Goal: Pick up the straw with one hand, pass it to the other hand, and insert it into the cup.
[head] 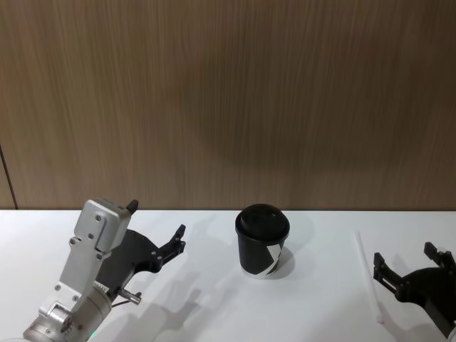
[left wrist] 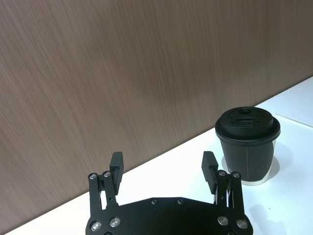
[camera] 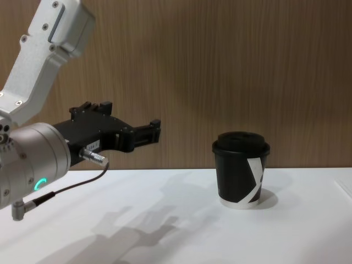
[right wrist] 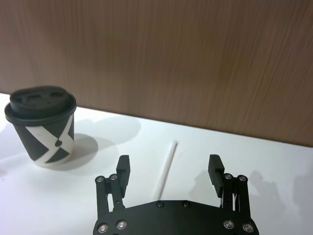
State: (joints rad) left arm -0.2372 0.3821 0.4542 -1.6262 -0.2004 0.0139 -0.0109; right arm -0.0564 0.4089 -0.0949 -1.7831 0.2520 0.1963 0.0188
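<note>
Cup [head: 262, 242]: one, upright mid-desk [head: 214, 299], lid on.
Straw [right wrist: 167, 170]: one, flat on the desk, right of the cup.
Left gripper [head: 157, 217]: fingers spread, empty.
Right gripper [head: 404, 254]: fingers spread, empty, by the straw.

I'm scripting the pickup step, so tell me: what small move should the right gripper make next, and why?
Probably lower the right gripper toward the straw. Its fingers are open, and the right wrist view shows the straw lying flat on the table in line with the gap between them, not yet gripped. The left gripper hovers open, left of the cup.
</note>
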